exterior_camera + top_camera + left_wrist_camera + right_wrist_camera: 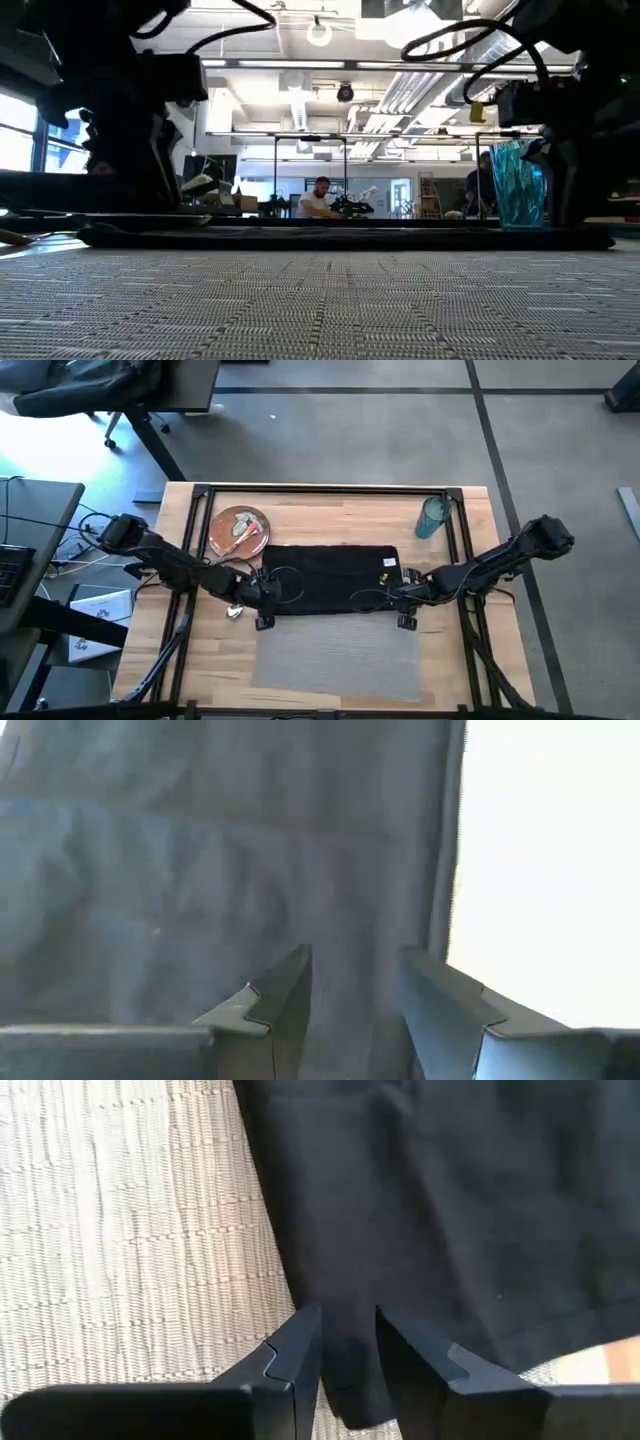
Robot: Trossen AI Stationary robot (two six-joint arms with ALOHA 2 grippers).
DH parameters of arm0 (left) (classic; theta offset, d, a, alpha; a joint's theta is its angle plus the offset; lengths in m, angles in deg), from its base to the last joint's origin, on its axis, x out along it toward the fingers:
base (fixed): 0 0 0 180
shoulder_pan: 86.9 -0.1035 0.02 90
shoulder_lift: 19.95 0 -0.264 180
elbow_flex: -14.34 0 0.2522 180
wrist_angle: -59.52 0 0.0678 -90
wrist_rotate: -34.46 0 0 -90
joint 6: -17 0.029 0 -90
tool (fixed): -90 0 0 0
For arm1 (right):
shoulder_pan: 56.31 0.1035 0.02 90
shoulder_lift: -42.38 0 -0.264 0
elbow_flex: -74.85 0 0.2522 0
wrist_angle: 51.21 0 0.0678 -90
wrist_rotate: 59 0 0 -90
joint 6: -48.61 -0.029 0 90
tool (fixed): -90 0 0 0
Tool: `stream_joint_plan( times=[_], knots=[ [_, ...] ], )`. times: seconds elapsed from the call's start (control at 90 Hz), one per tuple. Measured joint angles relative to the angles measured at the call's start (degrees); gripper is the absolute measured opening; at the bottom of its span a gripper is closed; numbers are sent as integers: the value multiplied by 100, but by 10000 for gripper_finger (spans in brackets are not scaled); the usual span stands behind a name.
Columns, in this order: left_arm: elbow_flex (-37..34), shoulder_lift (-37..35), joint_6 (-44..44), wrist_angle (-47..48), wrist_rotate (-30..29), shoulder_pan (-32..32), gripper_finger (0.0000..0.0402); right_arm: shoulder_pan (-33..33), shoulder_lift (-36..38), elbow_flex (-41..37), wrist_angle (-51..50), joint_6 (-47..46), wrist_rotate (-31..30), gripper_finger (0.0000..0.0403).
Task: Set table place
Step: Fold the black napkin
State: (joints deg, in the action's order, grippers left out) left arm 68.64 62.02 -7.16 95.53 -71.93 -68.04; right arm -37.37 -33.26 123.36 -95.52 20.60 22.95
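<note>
A black cloth napkin (pixel 330 575) lies spread flat across the far edge of the grey woven placemat (pixel 335 655) on the wooden table (pixel 470 660). My left gripper (pixel 262 600) stands at the napkin's left near corner and my right gripper (pixel 405 600) at its right near corner. Both are down at the cloth, their fingers apart. The orange-brown plate (pixel 238 530) sits at the far left with cutlery lying on it. A teal tumbler (pixel 433 517) stands upright at the far right. My left gripper (pixel 355 990) is over the napkin near its left near edge (pixel 350 945), its two fingers apart; whether it pinches any cloth there, and how many layers, I cannot tell. The cloth lies flat on the table. My right gripper (pixel 348 1345) is open over the napkin's right near corner (pixel 345 1315), not pinching it. That corner rests on the placemat (pixel 130 1230) and is not lifted.
The near part of the placemat (pixel 320 300) is bare. Black frame rails (pixel 330 488) run along the table's far edge and both sides. Cables trail from both arms over the napkin.
</note>
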Motion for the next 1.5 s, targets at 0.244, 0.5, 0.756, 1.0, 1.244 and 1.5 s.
stream_joint_plan(
  times=[0.244, 0.5, 0.756, 1.0, 1.244, 1.5],
  knots=[
    [13, -101, 43, -173, -42, -45, 131, -4, 0, 37, 65, 260, -247, 105],
    [17, -103, 230, -447, -66, -407, 158, -17, 2, 39, -74, 298, -250, 189],
    [129, -103, 1029, -705, 109, -547, 202, -17, 5, 739, -1501, 319, -193, 246],
    [363, -109, 897, -93, 243, -208, 209, 87, 11, 779, -752, 873, -176, 249],
    [332, -87, 15, 658, 151, 557, 205, 175, -119, 144, 11, 1018, -332, 249],
    [332, 100, -5, 689, -153, 806, 191, 173, -131, -169, 433, 1010, -370, 249]
  ],
)
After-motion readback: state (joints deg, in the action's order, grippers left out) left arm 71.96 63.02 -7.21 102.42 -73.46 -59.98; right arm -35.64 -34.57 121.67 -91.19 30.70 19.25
